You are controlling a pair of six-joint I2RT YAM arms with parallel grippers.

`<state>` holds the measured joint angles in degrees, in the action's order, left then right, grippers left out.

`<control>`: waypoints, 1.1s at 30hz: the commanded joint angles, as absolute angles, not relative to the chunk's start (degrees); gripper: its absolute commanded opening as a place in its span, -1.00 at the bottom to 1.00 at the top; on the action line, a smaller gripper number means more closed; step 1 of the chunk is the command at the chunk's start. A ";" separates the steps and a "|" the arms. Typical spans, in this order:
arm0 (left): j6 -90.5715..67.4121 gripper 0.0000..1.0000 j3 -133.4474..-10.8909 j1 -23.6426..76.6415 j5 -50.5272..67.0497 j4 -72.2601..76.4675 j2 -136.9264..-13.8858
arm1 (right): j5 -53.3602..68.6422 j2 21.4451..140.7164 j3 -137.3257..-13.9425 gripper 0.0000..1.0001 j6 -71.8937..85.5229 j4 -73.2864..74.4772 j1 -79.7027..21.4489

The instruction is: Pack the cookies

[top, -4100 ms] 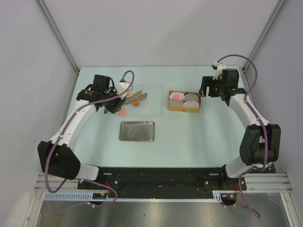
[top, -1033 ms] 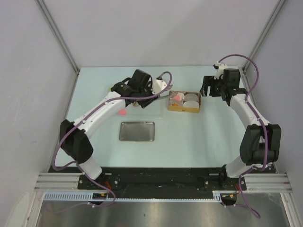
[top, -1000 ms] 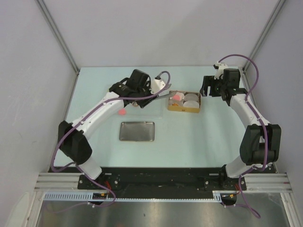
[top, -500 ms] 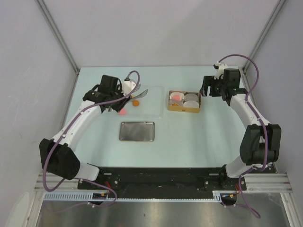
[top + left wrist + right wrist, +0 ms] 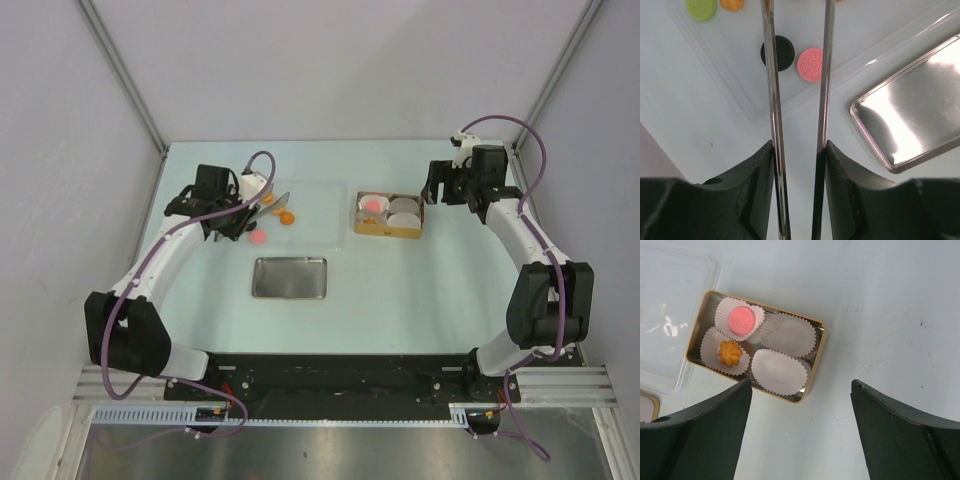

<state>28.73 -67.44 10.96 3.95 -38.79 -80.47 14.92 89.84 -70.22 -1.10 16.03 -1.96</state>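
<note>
Hovering at the far left of the table, the left gripper (image 5: 797,155) has its fingers (image 5: 760,165) clamped on a pair of metal tongs (image 5: 771,90), pressing the two blades partway together with a narrow gap between them. The blade tips run off the top of the wrist view, so whether they touch anything, I cannot tell. Below them lies a clear plastic tray (image 5: 715,65) with the loose cookies: a black cookie (image 5: 785,52) partly hidden behind the left blade, a loose pink cookie (image 5: 810,64) right beside it in the gap, and a green cookie (image 5: 701,7) and a loose orange cookie (image 5: 731,4) at the top edge. A shiny metal tray (image 5: 910,120) sits just beside the plastic one. Over on the right, the right gripper (image 5: 800,410) hangs with jaws spread wide, holding nothing, above a small tin (image 5: 815,367) lined with four paper cups. One cup holds a packed pink cookie (image 5: 741,319), another a packed orange cookie (image 5: 730,353), and two cups (image 5: 789,335) are bare.
</note>
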 commanded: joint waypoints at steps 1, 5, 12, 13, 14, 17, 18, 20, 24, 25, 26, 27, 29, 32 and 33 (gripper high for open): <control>30.32 -0.07 -66.53 8.18 6.33 -35.95 -80.95 | 15.82 90.35 -70.40 0.69 -1.50 15.12 -1.84; 30.85 -0.08 -66.18 6.42 7.38 -35.68 -81.91 | 15.73 90.44 -70.40 0.69 -1.41 15.12 -1.85; 31.73 -0.08 -64.95 5.62 8.00 -35.16 -83.14 | 15.73 90.44 -70.49 0.69 -1.41 15.12 -1.85; 31.73 -0.08 -64.78 5.54 8.09 -34.98 -83.23 | 15.73 90.53 -70.40 0.69 -1.41 15.03 -1.93; 31.82 -0.08 -64.43 5.54 8.09 -34.89 -83.32 | 15.73 90.53 -70.49 0.69 -1.41 15.12 -1.93; 31.82 -0.08 -63.72 5.45 7.74 -34.45 -83.67 | 15.64 90.61 -70.49 0.69 -1.49 15.12 -1.93; 31.90 -0.08 -63.55 5.36 7.73 -34.28 -83.76 | 15.64 90.62 -70.40 0.68 -1.49 15.12 -1.93; 32.08 -0.09 -63.11 5.36 7.47 -33.84 -84.02 | 15.73 90.70 -70.40 0.69 -1.49 15.03 -1.93; 31.90 -0.08 -62.84 5.36 7.47 -33.40 -84.72 | 15.73 90.79 -70.40 0.69 -1.49 15.03 -1.93; 31.90 -0.08 -62.75 5.27 7.56 -33.22 -84.73 | 15.65 90.79 -70.40 0.69 -1.58 15.20 -1.93; 31.90 -0.09 -62.67 5.19 7.56 -33.14 -84.81 | 15.64 90.79 -70.40 0.69 -1.58 15.29 -1.93; 31.99 -0.09 -62.58 5.19 7.47 -33.05 -84.81 | 15.73 90.79 -70.40 0.69 -1.58 15.29 -1.93; 32.08 -0.08 -62.32 5.19 7.38 -32.78 -85.08 | 15.64 90.79 -70.40 0.69 -1.58 15.38 -1.85; 32.17 -0.08 -62.23 5.27 7.47 -32.52 -85.60 | 15.64 90.79 -70.40 0.69 -1.50 15.29 -1.85; 32.17 -0.09 -62.31 5.27 7.56 -32.52 -85.87 | 15.64 90.79 -70.40 0.69 -1.49 15.29 -1.93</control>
